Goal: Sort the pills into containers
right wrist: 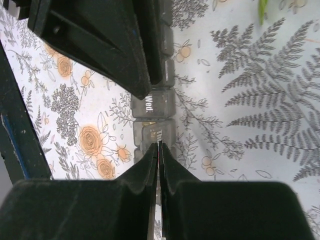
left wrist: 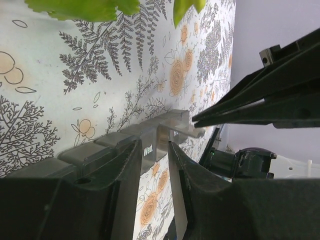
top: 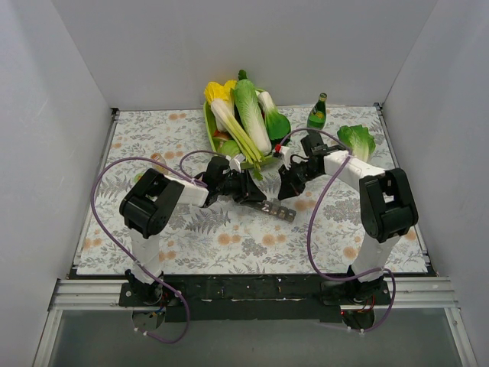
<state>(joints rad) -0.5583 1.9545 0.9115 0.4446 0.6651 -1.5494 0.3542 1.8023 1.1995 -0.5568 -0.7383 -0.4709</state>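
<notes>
1. The left fingers (left wrist: 122, 185) are spread only as wide as one cell and pinch the containers (left wrist: 172, 120) at the compartment marked "Wed."
2. The containers are a short straight strip of joined, translucent silvery-grey cubes. They lie on the floral desk (top: 153, 138) near its middle, slightly toward the near and right edges. The next cell's lettering is half hidden.
3. The right fingers (right wrist: 142, 175) are pressed together, tips touching the cell beside "Wed."; whether they nip anything, I cannot tell.

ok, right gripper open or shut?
Shut: in the right wrist view the right gripper has its fingers pressed together, tips at the pill organizer.
</notes>
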